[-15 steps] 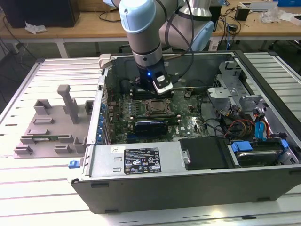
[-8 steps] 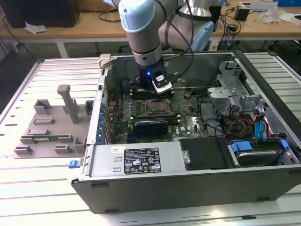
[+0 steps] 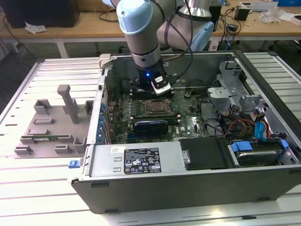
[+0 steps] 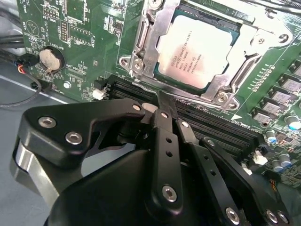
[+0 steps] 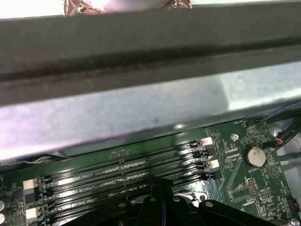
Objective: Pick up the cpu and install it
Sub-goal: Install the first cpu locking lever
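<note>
You are looking at an open computer case sitting on the desk, with a grey plastic tray lying just beside it.

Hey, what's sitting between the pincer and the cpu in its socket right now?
In the second wrist view, black memory slots and the socket's metal frame lie between the pincer and the cpu, which sits in the socket.

Silver-grey cpu (green motherboard), black claw.

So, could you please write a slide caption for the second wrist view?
CPU seated in the motherboard socket, with the closed, empty gripper just beside it, over the memory slots.
</note>
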Tool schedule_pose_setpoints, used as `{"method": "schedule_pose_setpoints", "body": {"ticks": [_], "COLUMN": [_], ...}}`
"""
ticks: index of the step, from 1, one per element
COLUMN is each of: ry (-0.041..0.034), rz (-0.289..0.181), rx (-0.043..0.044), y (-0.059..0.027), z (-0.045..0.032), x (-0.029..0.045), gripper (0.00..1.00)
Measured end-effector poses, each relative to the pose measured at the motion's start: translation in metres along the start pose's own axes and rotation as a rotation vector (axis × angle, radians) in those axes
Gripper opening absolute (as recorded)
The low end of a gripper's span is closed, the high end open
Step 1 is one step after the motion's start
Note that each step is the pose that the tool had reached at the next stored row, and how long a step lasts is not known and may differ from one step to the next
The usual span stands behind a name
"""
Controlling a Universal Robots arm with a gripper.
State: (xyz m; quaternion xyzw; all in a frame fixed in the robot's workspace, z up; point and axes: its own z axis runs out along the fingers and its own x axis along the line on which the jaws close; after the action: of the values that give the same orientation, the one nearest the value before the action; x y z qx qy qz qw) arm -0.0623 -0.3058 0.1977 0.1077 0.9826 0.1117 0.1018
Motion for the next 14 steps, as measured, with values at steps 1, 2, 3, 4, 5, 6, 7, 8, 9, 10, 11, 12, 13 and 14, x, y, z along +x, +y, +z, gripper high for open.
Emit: {"method": "schedule_pose_setpoints", "body": {"ticks": [1, 2, 3, 4, 5, 6, 7, 8, 9, 10, 11, 12, 13, 14], "ry": [-0.0017, -0.0025, -0.0031, -0.0041, -0.0053, -0.0064, -0.0067, -0.0068, -0.0072, -0.0076, -0.0079, -0.0080, -0.0082, -0.0084], "rz": [0.001, 0.001, 0.001, 0.002, 0.003, 0.004, 0.004, 0.005, 0.006, 0.007, 0.008, 0.009, 0.010, 0.011], "rx": [0.0012, 0.0023, 0.0032, 0.0049, 0.0073, 0.0092, 0.0094, 0.0096, 0.0097, 0.0096, 0.0100, 0.0105, 0.0106, 0.0108], "y": [-0.0001, -0.0001, -0.0002, -0.0002, -0.0004, -0.0006, -0.0007, -0.0007, -0.0007, -0.0006, -0.0005, -0.0003, 0.0000, 0.0002], "z": [0.0003, 0.0005, 0.0006, 0.0007, 0.0009, 0.0012, 0.0013, 0.0014, 0.0019, 0.0024, 0.0027, 0.0029, 0.0032, 0.0035], "x": [0.0001, 0.0001, 0.0001, 0.0002, 0.0001, 0.0002, 0.0002, 0.0002, -0.0001, -0.0011, -0.0026, -0.0037, -0.0049, -0.0062], "gripper": [0.11, 0.11, 0.11, 0.11, 0.11, 0.11, 0.11, 0.11, 0.11, 0.11, 0.11, 0.11, 0.11, 0.11]}}
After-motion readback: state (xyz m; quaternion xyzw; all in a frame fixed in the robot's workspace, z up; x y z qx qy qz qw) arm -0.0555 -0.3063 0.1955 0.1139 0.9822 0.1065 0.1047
